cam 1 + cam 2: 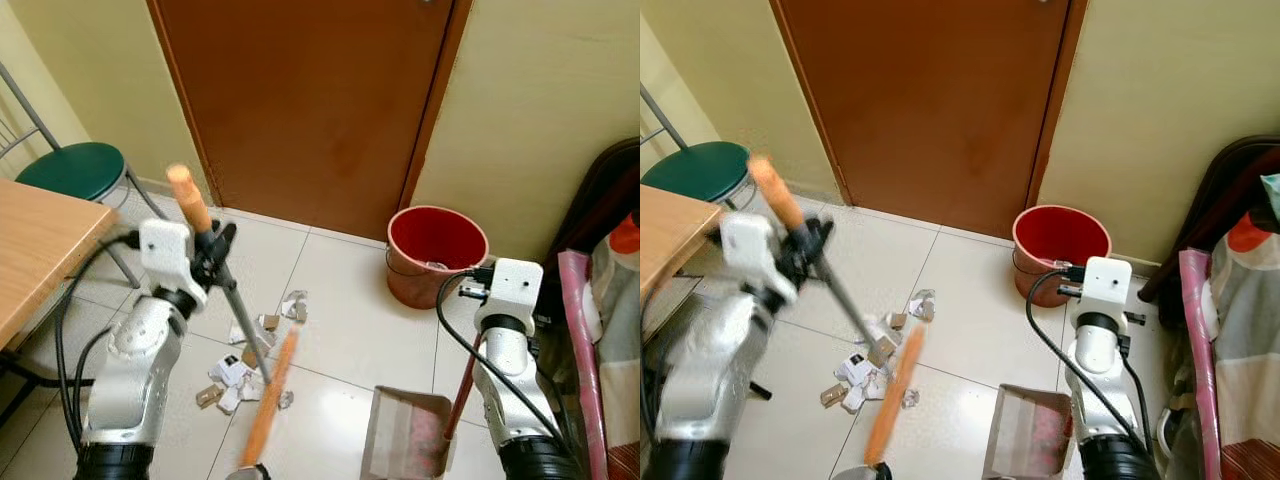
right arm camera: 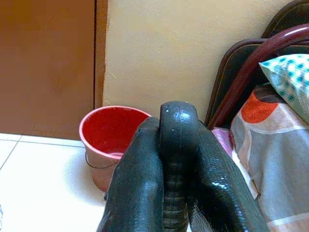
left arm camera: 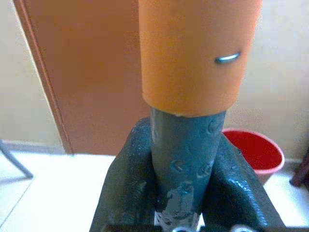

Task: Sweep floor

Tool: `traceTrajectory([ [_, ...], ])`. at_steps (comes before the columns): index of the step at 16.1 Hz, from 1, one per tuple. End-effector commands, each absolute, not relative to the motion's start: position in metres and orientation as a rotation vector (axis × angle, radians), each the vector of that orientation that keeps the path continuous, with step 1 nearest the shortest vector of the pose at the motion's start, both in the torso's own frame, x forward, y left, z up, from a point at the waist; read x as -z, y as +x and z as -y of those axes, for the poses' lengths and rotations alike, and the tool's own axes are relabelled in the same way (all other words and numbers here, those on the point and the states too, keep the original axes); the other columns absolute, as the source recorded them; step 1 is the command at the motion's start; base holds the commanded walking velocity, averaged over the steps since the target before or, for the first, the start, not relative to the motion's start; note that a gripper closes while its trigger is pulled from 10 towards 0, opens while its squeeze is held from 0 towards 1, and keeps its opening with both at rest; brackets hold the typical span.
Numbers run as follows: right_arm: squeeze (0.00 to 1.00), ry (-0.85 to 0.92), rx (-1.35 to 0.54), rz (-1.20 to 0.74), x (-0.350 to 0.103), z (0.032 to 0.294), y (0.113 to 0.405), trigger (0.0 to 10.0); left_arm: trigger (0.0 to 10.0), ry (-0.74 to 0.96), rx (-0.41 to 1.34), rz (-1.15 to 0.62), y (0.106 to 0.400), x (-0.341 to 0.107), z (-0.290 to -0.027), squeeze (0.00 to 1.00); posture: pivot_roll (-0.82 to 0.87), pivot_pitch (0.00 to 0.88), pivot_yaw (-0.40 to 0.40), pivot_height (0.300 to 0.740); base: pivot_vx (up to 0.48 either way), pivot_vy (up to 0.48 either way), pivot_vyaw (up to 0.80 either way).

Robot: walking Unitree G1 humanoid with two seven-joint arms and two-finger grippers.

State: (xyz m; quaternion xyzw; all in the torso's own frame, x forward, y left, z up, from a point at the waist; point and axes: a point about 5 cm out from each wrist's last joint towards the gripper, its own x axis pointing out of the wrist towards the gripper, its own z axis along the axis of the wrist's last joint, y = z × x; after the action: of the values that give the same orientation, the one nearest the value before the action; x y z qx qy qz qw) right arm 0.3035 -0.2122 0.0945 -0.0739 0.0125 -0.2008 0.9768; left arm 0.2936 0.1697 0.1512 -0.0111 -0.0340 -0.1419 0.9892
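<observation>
**On the tiled floor before the door: both grippers gripping**

Left gripper (image 3: 186, 193) is clamping the broom handle (image 1: 228, 285) just under its orange cap. Right gripper (image 2: 176, 193) is squeezing the dustpan handle (image 1: 462, 390). Paper scraps (image 1: 240, 365) are lying mid-floor; the broom head is blurred.

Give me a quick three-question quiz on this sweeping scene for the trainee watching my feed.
1. True or false: the paper scraps already lie inside the dustpan.
2. Which tool does the left pincer grip?
A. dustpan handle
B. broom handle
C. bucket rim
3. Fill in: the red bucket stands on the tiles beside the brown ____.

Key
1. False: they lie on the floor tiles, short of the dustpan.
2. B: it is shut on the broom handle, just below the orange grip; the right pincer is shut on the dustpan handle.
3. door.
</observation>
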Motion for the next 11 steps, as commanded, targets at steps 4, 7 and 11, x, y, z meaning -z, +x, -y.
traceTrajectory([
  [4,0.0,-0.109,0.473,0.011,-0.105,0.218,0.314,10.0,10.0,0.046,0.336,-0.048,0.282,-0.112,-0.163,0.0,0.1,0.151,0.033,0.74,0.0,0.0,0.0],
  [7,0.0,-0.085,0.444,-0.004,-0.101,0.208,0.32,10.0,10.0,0.015,0.408,-0.064,0.286,-0.107,-0.144,0.0,0.09,0.152,0.032,0.74,0.0,0.0,0.0],
  [11,0.0,-0.074,0.361,-0.037,-0.094,0.173,0.335,10.0,10.0,-0.112,0.56,0.032,0.301,-0.135,-0.091,0.0,0.09,0.153,0.031,0.74,0.0,0.0,0.0],
])
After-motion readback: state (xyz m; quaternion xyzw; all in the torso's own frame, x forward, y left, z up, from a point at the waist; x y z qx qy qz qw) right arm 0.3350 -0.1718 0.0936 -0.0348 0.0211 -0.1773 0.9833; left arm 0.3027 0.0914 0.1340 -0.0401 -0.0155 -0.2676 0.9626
